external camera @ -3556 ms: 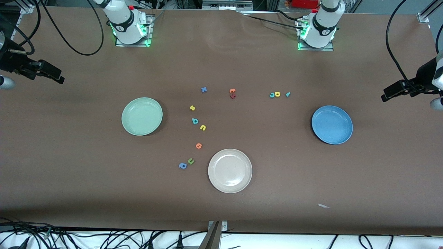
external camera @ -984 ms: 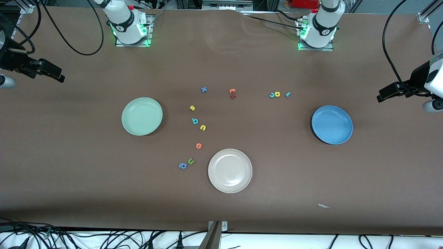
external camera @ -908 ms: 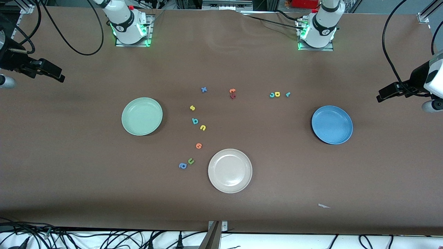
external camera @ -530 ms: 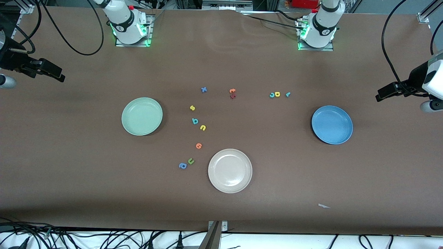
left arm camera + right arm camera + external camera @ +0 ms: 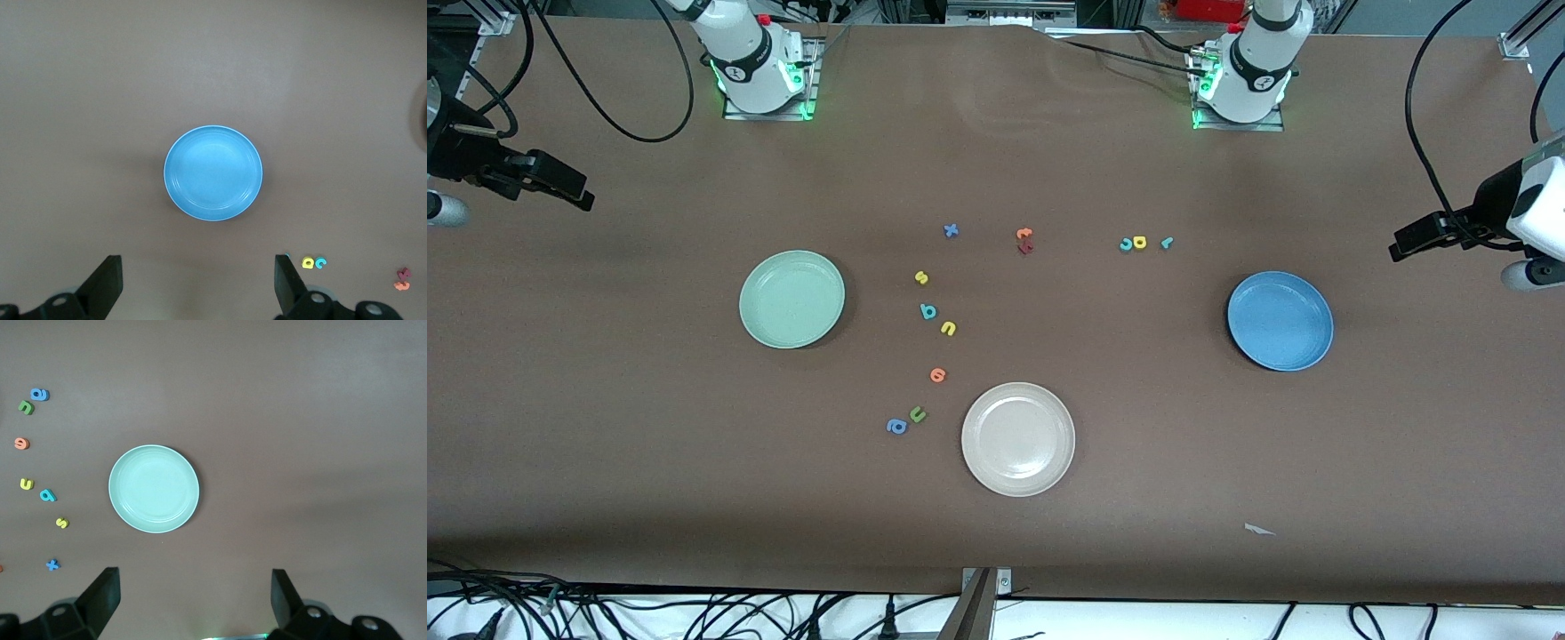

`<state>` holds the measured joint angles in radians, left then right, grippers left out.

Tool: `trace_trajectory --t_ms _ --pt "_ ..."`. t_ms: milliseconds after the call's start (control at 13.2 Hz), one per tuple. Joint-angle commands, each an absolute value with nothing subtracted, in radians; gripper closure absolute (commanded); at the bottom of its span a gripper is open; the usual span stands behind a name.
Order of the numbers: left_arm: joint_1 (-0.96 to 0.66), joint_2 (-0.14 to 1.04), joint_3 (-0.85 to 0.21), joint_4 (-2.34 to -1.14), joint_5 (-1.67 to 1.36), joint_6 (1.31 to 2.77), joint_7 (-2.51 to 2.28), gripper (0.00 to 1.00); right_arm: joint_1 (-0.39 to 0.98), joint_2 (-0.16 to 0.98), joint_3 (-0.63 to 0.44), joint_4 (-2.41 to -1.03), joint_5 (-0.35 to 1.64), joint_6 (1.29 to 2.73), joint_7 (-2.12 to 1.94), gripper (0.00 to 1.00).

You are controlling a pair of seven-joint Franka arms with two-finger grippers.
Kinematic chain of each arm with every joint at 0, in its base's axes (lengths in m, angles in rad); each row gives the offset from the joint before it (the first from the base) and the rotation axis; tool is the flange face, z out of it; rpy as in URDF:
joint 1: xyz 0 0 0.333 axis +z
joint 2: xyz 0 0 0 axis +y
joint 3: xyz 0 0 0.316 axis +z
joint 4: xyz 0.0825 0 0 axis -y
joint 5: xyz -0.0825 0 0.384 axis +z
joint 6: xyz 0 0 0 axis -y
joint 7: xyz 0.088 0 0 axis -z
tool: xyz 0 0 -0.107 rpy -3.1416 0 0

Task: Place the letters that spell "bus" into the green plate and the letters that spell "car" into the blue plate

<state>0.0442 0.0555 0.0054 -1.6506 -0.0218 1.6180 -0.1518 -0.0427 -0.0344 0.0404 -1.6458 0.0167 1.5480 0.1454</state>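
The green plate [image 5: 791,300] [image 5: 154,488] is bare; beside it, toward the table's middle, lie the yellow s [image 5: 921,278], teal-blue b [image 5: 927,311] and yellow u [image 5: 948,329]. The blue plate [image 5: 1280,321] [image 5: 213,173] is bare too. The teal c [image 5: 1126,244], yellow a [image 5: 1139,242] and thin teal r [image 5: 1166,242] lie farther from the front camera than it. My left gripper [image 5: 1400,249] [image 5: 198,283] hangs open, holding nothing, high over the left arm's end of the table. My right gripper [image 5: 578,197] [image 5: 195,597] hangs open and holds nothing over the right arm's end.
A beige-white plate [image 5: 1017,438] sits nearest the front camera. Beside it lie an orange letter [image 5: 937,375], an olive u [image 5: 917,414] and a blue a [image 5: 896,427]. A blue x [image 5: 951,231] and orange and red letters [image 5: 1024,241] lie mid-table. A paper scrap [image 5: 1259,530] lies near the front edge.
My left gripper has drifted a little toward the table's middle. The right arm, plates and letters have not moved.
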Motion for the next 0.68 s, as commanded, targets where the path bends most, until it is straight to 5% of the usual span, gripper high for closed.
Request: trace_trajectory --t_ms 0,605 --pt "0.040 0.054 0.008 -1.654 -0.044 1.609 -0.155 0.00 -0.043 -0.038 0.041 -1.628 0.023 1.525 0.143 0.00" --pt "0.037 0.051 0.005 -1.677 -0.046 1.609 -0.155 0.00 -0.043 -0.038 0.040 -1.628 0.023 1.525 0.141 0.00"
